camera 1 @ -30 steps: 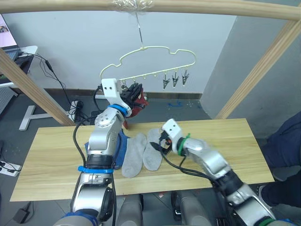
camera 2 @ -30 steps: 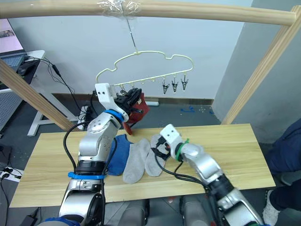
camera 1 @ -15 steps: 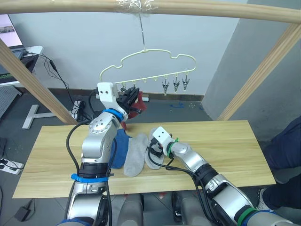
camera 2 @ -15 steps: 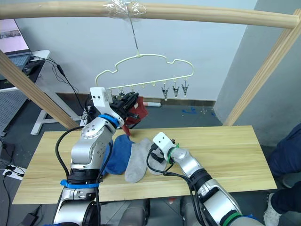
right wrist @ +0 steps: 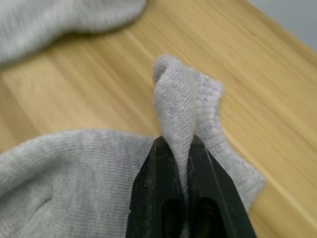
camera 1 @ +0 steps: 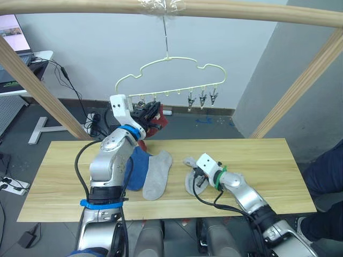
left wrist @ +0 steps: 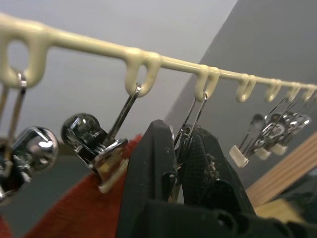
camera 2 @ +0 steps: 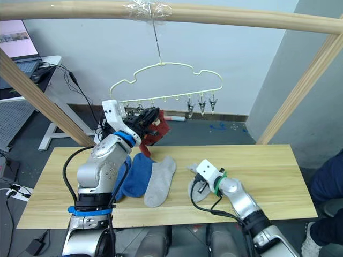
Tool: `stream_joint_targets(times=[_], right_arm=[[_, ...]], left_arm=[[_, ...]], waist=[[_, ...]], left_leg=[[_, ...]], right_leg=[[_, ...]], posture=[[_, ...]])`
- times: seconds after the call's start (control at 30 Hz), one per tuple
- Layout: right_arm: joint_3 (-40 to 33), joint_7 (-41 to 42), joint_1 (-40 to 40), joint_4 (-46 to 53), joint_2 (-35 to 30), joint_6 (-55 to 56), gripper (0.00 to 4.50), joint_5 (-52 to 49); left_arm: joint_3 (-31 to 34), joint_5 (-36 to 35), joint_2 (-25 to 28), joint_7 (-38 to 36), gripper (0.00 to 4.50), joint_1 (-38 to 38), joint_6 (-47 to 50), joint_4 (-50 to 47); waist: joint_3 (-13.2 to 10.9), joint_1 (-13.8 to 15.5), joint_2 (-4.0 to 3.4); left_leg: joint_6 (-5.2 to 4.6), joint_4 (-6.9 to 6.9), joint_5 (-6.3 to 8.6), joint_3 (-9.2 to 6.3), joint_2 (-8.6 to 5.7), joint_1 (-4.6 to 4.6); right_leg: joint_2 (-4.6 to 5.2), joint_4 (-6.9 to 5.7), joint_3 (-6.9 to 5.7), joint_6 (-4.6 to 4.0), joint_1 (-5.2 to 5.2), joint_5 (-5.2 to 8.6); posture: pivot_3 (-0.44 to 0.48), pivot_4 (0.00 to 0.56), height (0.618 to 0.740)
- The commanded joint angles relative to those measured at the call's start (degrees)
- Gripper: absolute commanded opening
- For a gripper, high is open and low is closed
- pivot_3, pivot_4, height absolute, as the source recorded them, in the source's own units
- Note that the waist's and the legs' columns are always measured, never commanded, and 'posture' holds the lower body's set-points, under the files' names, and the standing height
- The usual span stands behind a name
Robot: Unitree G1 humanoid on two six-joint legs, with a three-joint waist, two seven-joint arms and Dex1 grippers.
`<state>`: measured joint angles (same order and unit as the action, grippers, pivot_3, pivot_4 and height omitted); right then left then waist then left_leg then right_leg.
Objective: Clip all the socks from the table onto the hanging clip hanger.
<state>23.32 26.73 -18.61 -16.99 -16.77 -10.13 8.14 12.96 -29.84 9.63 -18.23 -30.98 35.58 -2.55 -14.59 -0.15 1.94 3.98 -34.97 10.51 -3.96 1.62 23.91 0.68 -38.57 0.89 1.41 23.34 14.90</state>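
The pale-yellow clip hanger (camera 1: 171,67) hangs from the top pole above the table (camera 1: 257,155). My left gripper (camera 1: 153,111) is raised to its row of clips. In the left wrist view it is shut on a metal clip (left wrist: 184,136), and a red sock (left wrist: 79,213) hangs from the neighbouring clip. My right gripper (camera 1: 199,181) rests low on the table, shut on the bunched cuff of a grey sock (right wrist: 185,104). A second grey sock (camera 1: 158,174) and a blue sock (camera 1: 136,168) lie side by side under my left arm.
Three free clips (camera 1: 202,99) hang at the hanger's right end. Thick wooden frame poles (camera 1: 297,80) slant up on both sides. A person in dark blue (camera 1: 329,171) stands at the table's right end. A desk (camera 1: 21,53) stands at the back left.
My right gripper has shut on one grey sock, which now lies further to the right, away from the other grey sock. The left gripper has stayed at the clips.
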Motion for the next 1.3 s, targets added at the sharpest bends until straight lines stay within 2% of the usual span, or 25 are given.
stream_joint_targets(times=[0.03,0.2,0.3,0.5,1.0,1.3], right_arm=[[-0.4,-0.8,-0.3,10.7,-1.7,4.3,0.02,3.3],[-1.9,-4.7,0.2,21.9,-0.8,9.4,0.02,5.3],[-1.7,-6.2,0.2,24.8,-0.3,13.4,0.02,6.8],[-2.3,-8.6,-1.6,24.1,1.4,14.9,0.02,9.2],[-1.2,-7.7,-1.4,21.5,3.6,15.7,0.02,9.2],[-1.7,-11.0,-4.1,20.6,4.9,17.7,0.02,12.3]], left_arm=[[8.3,-13.5,-2.3,6.9,0.24,-2.1,14.7,0.5],[15.9,-27.3,-3.8,14.1,0.24,-4.2,25.0,1.1],[16.5,-30.4,-3.4,16.0,0.24,-4.3,26.4,1.2],[15.5,-33.2,-3.6,17.8,0.24,-4.8,25.8,1.7],[13.8,-36.5,-3.1,19.0,0.24,-4.6,23.6,0.9],[12.0,-36.7,-2.2,18.4,0.24,-3.2,23.5,-0.2]], waist=[[0.0,-0.4,0.02],[0.0,-1.2,0.04],[0.0,-1.2,0.04],[0.0,-1.1,0.04],[0.0,-1.0,0.05],[0.0,-0.7,0.05]], left_leg=[[0.0,0.0,0.0,0.01,0.01,0.01],[0.01,0.09,0.0,-0.04,0.05,-0.01],[0.04,0.09,0.01,-0.03,0.03,0.02],[0.09,0.06,-0.02,-0.02,-0.07,0.0],[0.1,0.09,-0.03,-0.03,-0.04,0.02],[0.1,0.1,-0.02,-0.03,-0.05,0.02]], right_leg=[[0.0,0.0,0.01,0.01,0.02,0.0],[-0.07,0.01,-0.03,0.02,0.04,0.02],[-0.05,0.05,0.0,0.03,0.03,0.03],[0.06,0.06,-0.01,0.04,-0.02,0.01],[0.06,0.1,-0.03,0.03,-0.01,0.01],[0.06,0.13,-0.03,0.03,-0.01,0.01]], posture=[[0.081,0.243,0.74],[0.066,0.243,0.74],[0.06,0.245,0.74],[0.05,0.24,0.74],[0.067,0.239,0.74],[0.076,0.24,0.74]])
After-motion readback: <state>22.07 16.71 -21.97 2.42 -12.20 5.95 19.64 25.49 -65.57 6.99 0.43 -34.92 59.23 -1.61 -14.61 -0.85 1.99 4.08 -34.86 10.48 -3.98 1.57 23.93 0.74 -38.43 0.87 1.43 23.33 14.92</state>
